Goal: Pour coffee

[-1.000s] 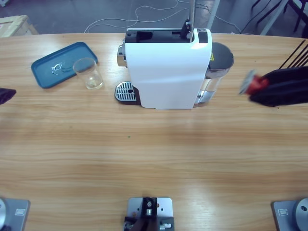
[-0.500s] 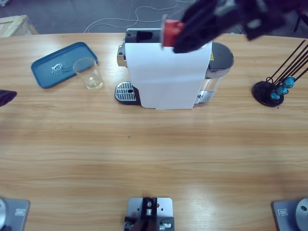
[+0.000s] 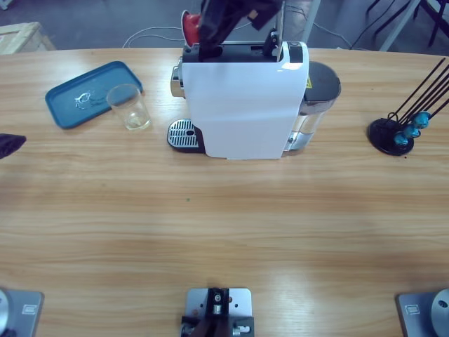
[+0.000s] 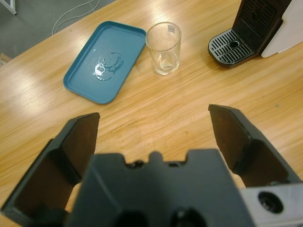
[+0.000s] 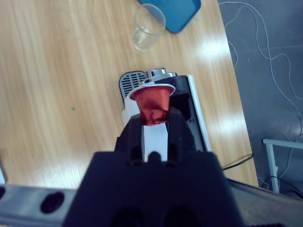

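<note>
Across the near half of the desk (image 3: 224,232) bare wood runs edge to edge. At the left edge of the high view a dark tip of the left end effector (image 4: 154,130) shows; in its wrist view the two black jaws stand wide apart with nothing between them, low over the wood.

Mid-desk, a white coffee machine (image 3: 242,105) stands with its drip grille (image 3: 182,133) at its lower left side and a grey water tank (image 3: 319,88) on its right. Left of the grille, near but apart, a clear glass (image 3: 128,107) stands upright on the wood; it is empty. The glass sits just beside the near right corner of a blue tray (image 3: 70,98), which has wet marks on its floor. Whether glass and tray touch, cannot tell.

Far right, a black capsule rack (image 3: 393,133) with thin rods holds a few blue capsules (image 3: 414,125).

Farthest, above the machine's open top, the right end effector (image 5: 154,118) hangs with jaws clamped on a red capsule (image 5: 152,101), silver rim facing away from the wrist. In the high view the capsule sits just off the machine's top left corner.
</note>
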Robot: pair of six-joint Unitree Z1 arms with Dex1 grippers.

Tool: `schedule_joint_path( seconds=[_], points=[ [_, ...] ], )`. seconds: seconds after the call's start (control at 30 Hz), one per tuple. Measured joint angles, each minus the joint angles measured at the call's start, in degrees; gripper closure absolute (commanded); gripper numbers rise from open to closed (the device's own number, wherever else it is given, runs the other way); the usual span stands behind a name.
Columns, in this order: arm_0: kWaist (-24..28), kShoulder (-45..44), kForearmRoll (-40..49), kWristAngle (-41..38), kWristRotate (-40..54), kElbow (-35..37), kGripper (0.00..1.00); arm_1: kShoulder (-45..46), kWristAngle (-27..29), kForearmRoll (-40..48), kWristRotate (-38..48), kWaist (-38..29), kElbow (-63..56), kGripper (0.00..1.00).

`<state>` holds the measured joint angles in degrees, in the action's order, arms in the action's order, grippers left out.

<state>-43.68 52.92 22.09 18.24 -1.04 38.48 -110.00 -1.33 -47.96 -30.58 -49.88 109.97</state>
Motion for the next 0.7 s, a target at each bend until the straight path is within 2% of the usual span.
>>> schedule_joint_path(
  seconds=[0.7],
  points=[
    [0.0, 0.0, -0.2, 0.0, 0.0, 0.0, 0.014, -3.1, 2.0, 1.1, -2.4, 1.4, 2.4, 1.0]
  ],
)
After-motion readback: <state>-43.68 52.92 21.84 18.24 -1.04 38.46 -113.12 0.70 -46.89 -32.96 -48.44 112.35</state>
